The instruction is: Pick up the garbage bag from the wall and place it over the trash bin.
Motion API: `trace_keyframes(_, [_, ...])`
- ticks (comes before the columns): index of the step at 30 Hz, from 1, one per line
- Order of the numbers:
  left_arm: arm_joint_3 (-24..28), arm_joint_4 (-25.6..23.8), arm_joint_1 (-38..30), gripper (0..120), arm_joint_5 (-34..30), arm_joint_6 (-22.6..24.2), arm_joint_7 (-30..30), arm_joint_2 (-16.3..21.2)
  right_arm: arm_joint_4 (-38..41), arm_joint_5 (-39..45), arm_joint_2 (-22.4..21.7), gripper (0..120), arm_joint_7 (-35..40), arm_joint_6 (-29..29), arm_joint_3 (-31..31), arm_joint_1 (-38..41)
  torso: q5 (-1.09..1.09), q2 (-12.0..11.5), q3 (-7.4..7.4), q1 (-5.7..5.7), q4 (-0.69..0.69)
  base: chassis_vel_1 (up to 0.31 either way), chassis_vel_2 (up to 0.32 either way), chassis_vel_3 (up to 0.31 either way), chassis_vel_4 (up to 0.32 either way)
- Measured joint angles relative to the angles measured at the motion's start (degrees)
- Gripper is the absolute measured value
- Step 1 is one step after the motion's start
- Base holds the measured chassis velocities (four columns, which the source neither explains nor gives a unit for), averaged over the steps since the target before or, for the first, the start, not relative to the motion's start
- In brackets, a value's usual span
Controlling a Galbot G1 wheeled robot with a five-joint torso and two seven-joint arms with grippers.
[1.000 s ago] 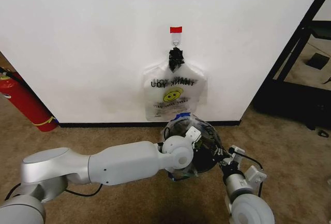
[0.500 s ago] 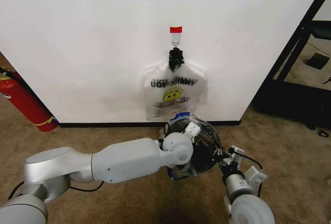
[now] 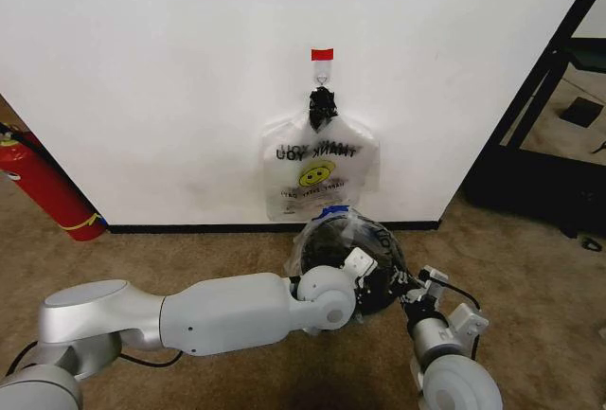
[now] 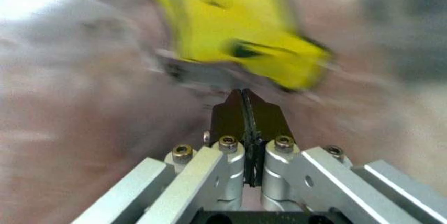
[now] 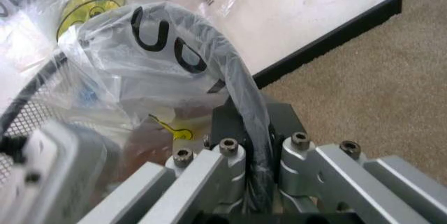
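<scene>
Jaws of the right gripper (image 5: 257,145) clamped on the trash bin (image 3: 343,266) rim through the garbage bag (image 5: 175,72), likely pinning the film in place; left gripper (image 4: 244,130) pressed shut on nothing at the bin's near side. Bag draped over the bin, on brown carpet (image 3: 189,258) below the white wall (image 3: 170,69), smiley bag (image 3: 317,169) on its hook, fire extinguisher (image 3: 43,187) well apart.

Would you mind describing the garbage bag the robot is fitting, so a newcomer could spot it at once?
Start at the white wall and drop below the red tape strip to the black mesh trash bin on the carpet. The garbage bag is the see-through crinkly plastic draped over that bin's rim, with a blue patch. Like the smiley bag hanging above, it carries a yellow face.
</scene>
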Motion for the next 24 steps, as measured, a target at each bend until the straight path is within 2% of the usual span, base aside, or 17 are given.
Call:
trace_keyframes(5, [-0.81,0.06,-1.67,0,0.76,0.58,-0.02,1.52,-0.22,-0.02,-0.1,1,0.0,0.0,0.0,0.19,0.0,0.0,0.0,0.0,0.0,0.0,0.0,0.0,0.0])
trace_keyframes(10, [-1.26,-2.87,-2.8,0,-0.56,0.91,-0.62,3.88,-0.84,-0.17,-0.11,1,-0.02,-0.01,-0.3,0.53,0.0,0.0,0.0,0.0,0.01,0.0,0.0,0.0,0.0])
trace_keyframes(13, [-1.43,-3.0,-2.98,0,-0.58,0.9,-0.63,4.15,-0.9,-0.22,-0.02,1,-0.05,-0.02,-0.42,0.56,0.0,0.0,0.0,0.0,0.01,0.0,0.0,0.0,0.0])
trace_keyframes(24, [-1.18,6.62,-1.36,0,0.88,-0.78,-1.04,0.63,-0.41,-0.37,-0.34,1,-0.12,-0.05,-0.35,0.12,0.01,0.0,0.0,0.0,-0.01,0.0,0.0,0.0,0.0])
